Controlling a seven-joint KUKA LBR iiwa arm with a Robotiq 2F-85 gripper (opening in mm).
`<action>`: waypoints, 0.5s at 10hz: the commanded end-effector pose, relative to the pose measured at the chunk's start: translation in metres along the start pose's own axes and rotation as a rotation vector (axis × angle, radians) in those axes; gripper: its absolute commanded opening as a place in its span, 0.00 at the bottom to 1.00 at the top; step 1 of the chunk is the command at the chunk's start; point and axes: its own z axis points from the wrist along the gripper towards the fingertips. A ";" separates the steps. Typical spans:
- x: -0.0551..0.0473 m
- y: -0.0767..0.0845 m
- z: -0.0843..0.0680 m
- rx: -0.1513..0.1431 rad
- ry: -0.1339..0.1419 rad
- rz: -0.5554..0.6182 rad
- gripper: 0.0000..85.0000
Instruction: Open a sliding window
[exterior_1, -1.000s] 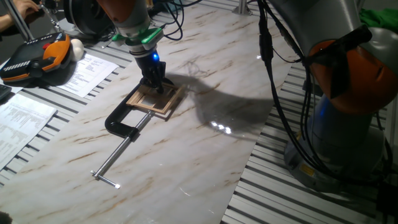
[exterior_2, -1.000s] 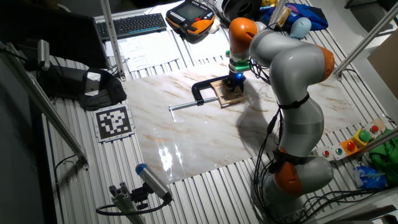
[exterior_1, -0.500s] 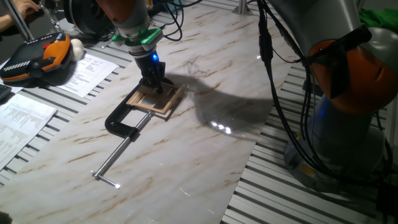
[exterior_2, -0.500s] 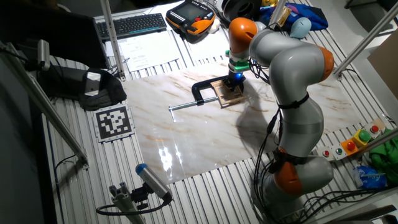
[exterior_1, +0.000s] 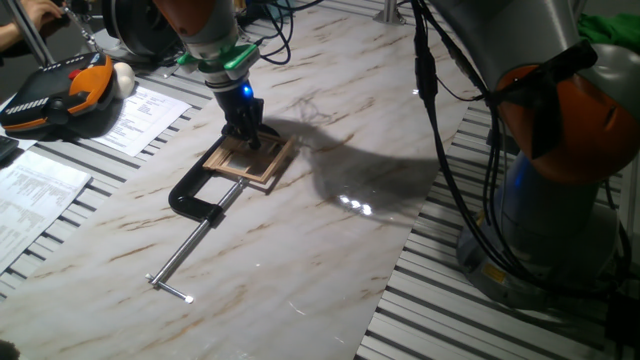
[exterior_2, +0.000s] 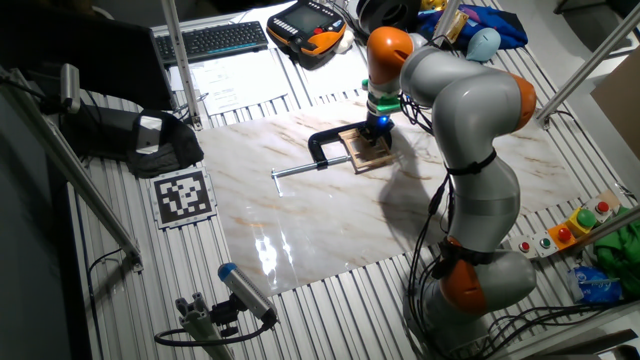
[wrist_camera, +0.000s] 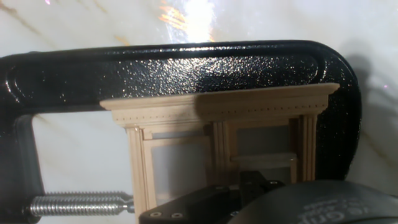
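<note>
The small light-tan wooden sliding window (exterior_1: 250, 158) is lying just above the marbled worktop (exterior_1: 330, 230), resting across the frame of the black C-clamp (exterior_1: 198, 200), whose steel screw rod is reaching toward the near edge. The black end effector (exterior_1: 245, 135) is pressing down onto the panes; it is clenched. Bare worktop is spreading right of the window.

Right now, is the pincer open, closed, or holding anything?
Pincer: down on the window; closed, holding nothing.
</note>
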 end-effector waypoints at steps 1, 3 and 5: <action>0.002 -0.001 -0.001 0.000 0.001 0.000 0.00; 0.003 -0.001 0.001 0.000 -0.002 0.001 0.00; 0.001 0.000 0.002 -0.002 -0.003 0.002 0.00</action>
